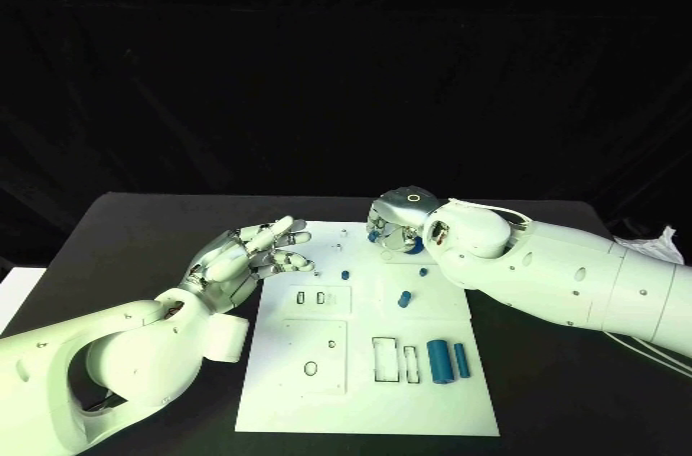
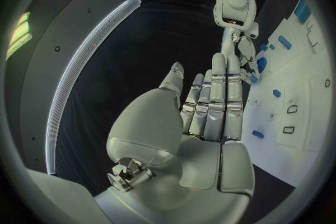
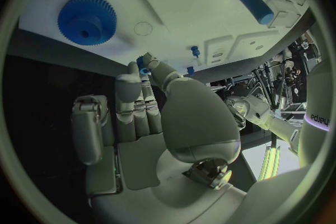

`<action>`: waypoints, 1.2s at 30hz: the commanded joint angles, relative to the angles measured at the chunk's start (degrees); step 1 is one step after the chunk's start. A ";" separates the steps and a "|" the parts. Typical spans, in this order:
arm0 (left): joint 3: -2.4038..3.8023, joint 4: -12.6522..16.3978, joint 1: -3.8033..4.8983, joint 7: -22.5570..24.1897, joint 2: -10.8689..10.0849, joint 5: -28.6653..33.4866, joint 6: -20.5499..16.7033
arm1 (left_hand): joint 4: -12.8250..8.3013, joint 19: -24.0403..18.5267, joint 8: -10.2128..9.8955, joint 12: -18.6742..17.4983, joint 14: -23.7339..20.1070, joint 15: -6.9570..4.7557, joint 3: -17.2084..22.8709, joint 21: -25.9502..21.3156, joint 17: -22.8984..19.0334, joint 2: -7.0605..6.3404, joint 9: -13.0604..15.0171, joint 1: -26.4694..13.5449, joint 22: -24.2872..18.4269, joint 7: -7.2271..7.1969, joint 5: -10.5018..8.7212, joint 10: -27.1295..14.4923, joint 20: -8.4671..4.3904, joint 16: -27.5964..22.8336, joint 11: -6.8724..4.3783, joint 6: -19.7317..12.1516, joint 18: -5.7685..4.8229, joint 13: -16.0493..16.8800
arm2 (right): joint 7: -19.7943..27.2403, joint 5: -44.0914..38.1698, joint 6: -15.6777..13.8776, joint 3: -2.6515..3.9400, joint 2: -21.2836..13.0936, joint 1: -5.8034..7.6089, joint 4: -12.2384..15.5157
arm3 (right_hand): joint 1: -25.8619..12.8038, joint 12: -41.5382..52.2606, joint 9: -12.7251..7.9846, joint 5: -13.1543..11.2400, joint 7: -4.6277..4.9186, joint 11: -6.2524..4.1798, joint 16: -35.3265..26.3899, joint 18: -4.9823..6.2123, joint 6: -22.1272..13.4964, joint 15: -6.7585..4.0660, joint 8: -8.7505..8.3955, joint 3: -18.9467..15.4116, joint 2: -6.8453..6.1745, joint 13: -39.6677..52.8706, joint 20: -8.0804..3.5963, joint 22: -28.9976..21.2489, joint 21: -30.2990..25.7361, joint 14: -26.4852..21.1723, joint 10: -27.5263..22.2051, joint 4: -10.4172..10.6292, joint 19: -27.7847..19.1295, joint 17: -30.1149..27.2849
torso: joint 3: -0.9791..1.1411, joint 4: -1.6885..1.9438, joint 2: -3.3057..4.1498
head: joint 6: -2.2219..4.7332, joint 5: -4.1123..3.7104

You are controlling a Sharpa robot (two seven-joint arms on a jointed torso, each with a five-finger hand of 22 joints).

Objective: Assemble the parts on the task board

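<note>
Right hand point(image 1: 392, 219) sits over the far edge of the flat white plastic task board point(image 1: 325, 391), at about 12 o'clock of the board. In the right wrist view its fingers lie close together, with a small blue part point(image 3: 144, 65) pinched at the fingertips point(image 3: 149, 61); the part is too small to tell its long axis. A blue toothed gear wheel point(image 3: 87, 18) lies flat on the board under that hand's palm, bore facing up.

Left hand point(image 1: 248, 255) hovers at the board's 9–10 o'clock edge, fingers straight and apart, holding nothing.

Two blue cylinders point(image 1: 438, 361) lie at 4 o'clock, long axes running 12-to-6.

Judgement: the right hand is nearer the gear, so seating the pinched piece falls to it.
</note>
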 commanded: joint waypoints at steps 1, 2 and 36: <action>0.05 0.04 0.16 0.10 0.17 0.05 0.75 | -0.42 -0.29 -0.30 -0.08 -0.44 -0.05 0.05 0.21 0.11 0.35 -0.04 0.14 0.07 0.08 0.20 -0.45 0.10 0.14 0.15 -0.18 0.52 -0.04 | -2.32 -1.48 -2.19 0.05 0.99 0.31 -0.98 | -0.66 -0.20 2.62 -0.47 -0.94 0.29 0.30 -0.84 1.01 -0.21 1.41 2.38 -0.32 -0.08 -0.35 7.13 0.23 0.08 -0.24 2.65 1.10 0.14 | -0.07 0.18 0.13 | 0.24 0.04; 0.05 0.04 0.19 0.09 0.20 0.05 0.76 | -0.43 -0.29 -0.30 -0.08 -0.45 -0.05 0.06 0.21 0.11 0.35 -0.04 0.15 0.07 0.08 0.20 -0.46 0.10 0.13 0.15 -0.19 0.52 -0.04 | -2.45 -1.55 -2.35 0.05 1.30 0.42 -1.30 | -0.69 -0.20 2.63 -0.52 -0.94 0.29 0.32 -0.84 1.00 -0.21 1.40 2.40 -0.34 -0.08 -0.35 7.14 0.23 0.08 -0.25 2.70 1.10 0.15 | -0.07 0.27 0.17 | 0.26 0.03; 0.14 0.09 0.53 0.02 0.52 0.05 0.76 | -0.55 -0.42 -0.33 -0.11 -0.63 0.00 0.10 0.19 0.22 0.36 -0.04 0.17 0.06 0.14 0.18 -0.60 0.14 0.06 0.21 -0.29 0.51 -0.04 | -2.07 -1.84 -1.89 0.11 5.71 1.75 -4.03 | -1.34 -0.22 2.91 -1.74 -1.02 0.38 0.56 -0.84 0.82 -0.14 1.08 2.61 -1.03 -0.17 -0.26 7.15 0.24 0.01 -0.65 3.86 1.07 0.23 | -0.44 1.35 2.11 | 0.67 -0.30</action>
